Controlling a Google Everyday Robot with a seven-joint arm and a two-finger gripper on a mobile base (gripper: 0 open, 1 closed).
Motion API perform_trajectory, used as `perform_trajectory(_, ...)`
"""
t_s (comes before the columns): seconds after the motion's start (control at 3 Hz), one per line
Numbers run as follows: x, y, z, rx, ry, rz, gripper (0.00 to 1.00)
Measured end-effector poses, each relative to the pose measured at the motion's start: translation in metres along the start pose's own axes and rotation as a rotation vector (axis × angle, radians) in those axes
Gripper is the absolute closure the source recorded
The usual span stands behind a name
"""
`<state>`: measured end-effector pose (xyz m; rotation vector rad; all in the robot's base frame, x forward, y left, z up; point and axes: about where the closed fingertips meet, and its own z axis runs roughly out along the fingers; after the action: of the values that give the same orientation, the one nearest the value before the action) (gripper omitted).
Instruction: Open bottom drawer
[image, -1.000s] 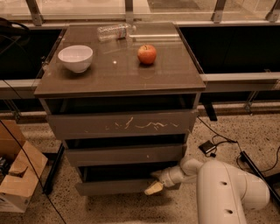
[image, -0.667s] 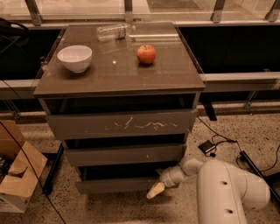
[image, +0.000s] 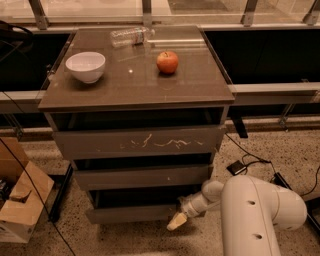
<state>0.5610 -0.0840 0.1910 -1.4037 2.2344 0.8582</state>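
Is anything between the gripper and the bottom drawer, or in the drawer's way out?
Nothing visible does. The gripper sits at the right end of the bottom drawer, and the floor in front holds nothing.

Speckled floor, cables right, cardboard box left. Dim warm light, metal posts behind. Gripper sits low at the cabinet front.

The top was glossy enough to throw reflections, but the bottom drawer front looked matt and smooth. The bottle was clear plastic and the bowl shiny white. The gripper, down by that drawer's right end, looked dull yellowish next to the smooth white arm.
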Motion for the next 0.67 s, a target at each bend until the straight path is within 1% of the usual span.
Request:
perform_trajectory(0.33,0.0127,0.0079,0.0007,-0.001,0.119,-0.034,0.41)
perform_trajectory(0.67,0.0165,0.0124,0.0,-0.01,0.144,-0.035,0.64)
